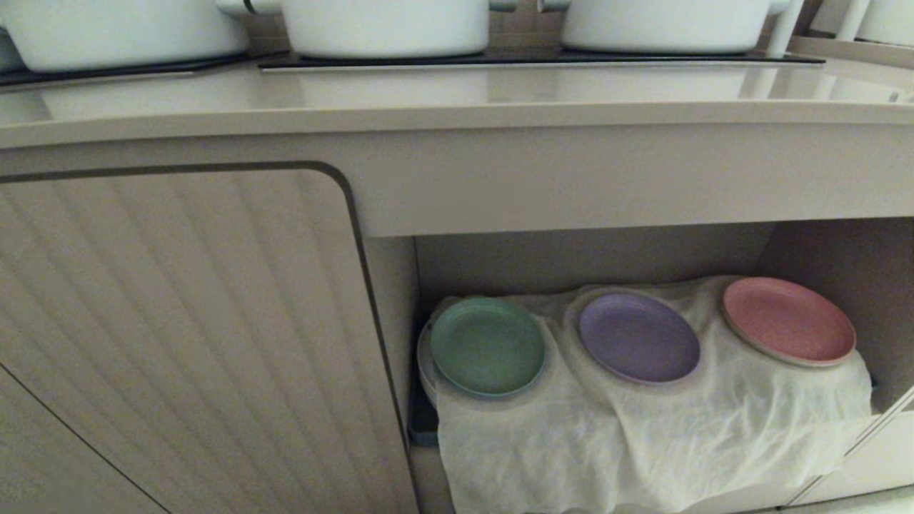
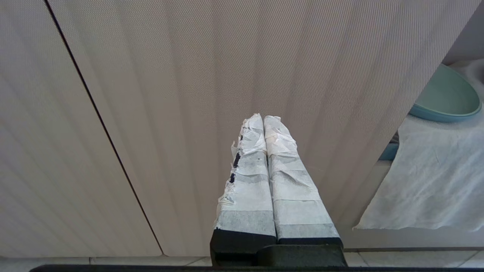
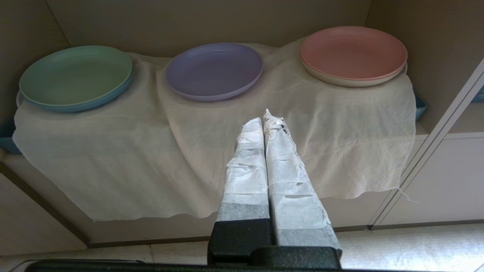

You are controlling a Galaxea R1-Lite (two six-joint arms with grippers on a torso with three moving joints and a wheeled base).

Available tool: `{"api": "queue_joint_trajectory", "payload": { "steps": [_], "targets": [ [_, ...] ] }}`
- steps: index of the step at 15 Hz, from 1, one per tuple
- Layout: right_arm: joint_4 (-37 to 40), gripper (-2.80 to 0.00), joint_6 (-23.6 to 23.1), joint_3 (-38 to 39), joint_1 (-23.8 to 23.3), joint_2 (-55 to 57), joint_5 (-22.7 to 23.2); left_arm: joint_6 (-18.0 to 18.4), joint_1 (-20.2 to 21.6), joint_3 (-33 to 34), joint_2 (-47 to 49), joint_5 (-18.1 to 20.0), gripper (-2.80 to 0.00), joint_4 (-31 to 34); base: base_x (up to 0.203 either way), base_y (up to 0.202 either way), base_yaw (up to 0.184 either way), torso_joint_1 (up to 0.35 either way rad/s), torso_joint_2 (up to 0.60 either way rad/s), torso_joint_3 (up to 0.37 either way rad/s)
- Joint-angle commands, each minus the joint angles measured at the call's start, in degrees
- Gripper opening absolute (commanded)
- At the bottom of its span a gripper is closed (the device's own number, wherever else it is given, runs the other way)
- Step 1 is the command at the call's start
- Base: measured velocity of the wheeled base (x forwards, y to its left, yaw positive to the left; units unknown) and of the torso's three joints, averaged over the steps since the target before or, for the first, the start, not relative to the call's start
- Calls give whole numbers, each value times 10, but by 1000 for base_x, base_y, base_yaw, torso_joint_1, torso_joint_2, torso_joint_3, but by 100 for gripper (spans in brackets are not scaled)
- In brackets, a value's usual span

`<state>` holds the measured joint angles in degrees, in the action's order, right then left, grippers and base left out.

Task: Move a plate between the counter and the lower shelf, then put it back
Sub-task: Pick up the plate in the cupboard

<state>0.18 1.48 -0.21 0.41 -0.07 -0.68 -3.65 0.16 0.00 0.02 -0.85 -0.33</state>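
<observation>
Resting on the cloth-draped lower shelf point(image 1: 821, 250), the plate point(image 1: 638, 337) awaits pickup; right gripper point(image 3: 264, 118) and left gripper point(image 2: 263, 118) jaws clenched, empty.

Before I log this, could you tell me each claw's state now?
Left claw: closed, holding nothing.
Right claw: closed, holding nothing.

Left pincer point(image 2: 264, 118) & right pincer point(image 3: 264, 115): each w/ two long tapered fingers wrapped in white crinkled tape, frayed at tips, black showing thru gaps; matte black textured base blocks
</observation>
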Motion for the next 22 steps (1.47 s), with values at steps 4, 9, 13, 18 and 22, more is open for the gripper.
{"api": "queue_joint_trajectory", "payload": {
  "steps": [4,9,13,18,22],
  "targets": [
    [0,-280,0,0,1,1,0,0,0,0,0,0,-280,0,0,0,0,0,0,0],
    [0,-280,0,0,0,1,0,0,0,0,0,0,-280,0,0,0,0,0,0,0],
    [0,-280,0,0,0,1,0,0,0,0,0,0,-280,0,0,0,0,0,0,0],
    [0,-280,0,0,0,1,0,0,0,0,0,1,-280,-1,0,0,0,0,0,0],
    [0,-280,0,0,0,1,0,0,0,0,0,0,-280,-1,0,0,0,0,0,0]
  ]
}}
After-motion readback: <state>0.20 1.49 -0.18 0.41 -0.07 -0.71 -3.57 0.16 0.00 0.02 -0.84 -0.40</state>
